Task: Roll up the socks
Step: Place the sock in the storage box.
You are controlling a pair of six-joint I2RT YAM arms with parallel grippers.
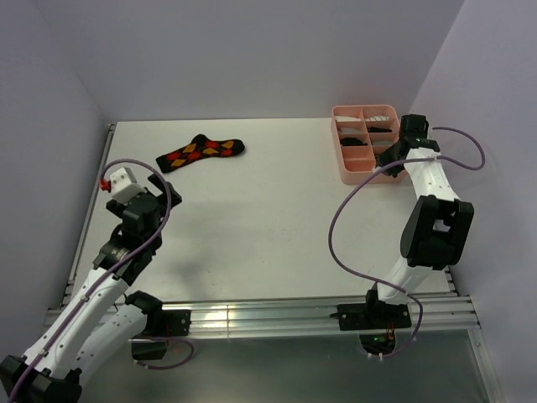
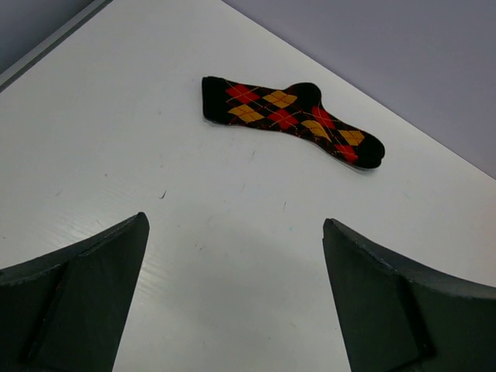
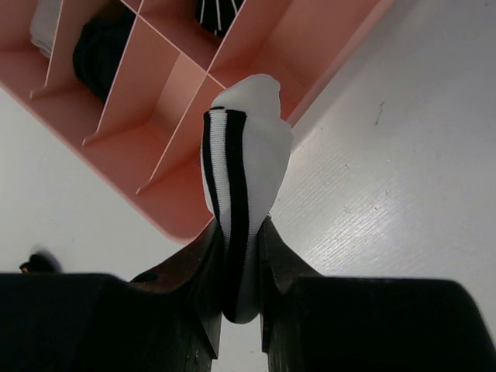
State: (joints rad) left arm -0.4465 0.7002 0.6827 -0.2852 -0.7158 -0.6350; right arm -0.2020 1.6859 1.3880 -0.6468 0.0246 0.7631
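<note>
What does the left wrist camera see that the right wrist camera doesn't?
Only left wrist: the whole argyle sock lying flat, beyond the open left claw. Only right wrist: the striped white sock pinched in the right claw, by the pink tray. Both: the white table.

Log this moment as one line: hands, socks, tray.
left hand: open, empty | argyle sock: flat on table, unrolled | right hand: shut on white sock at pink tray rim

Knit argyle sock [image 2: 291,118], soft cloth white sock [image 3: 260,155], smooth plastic tray [image 3: 318,46]
</note>
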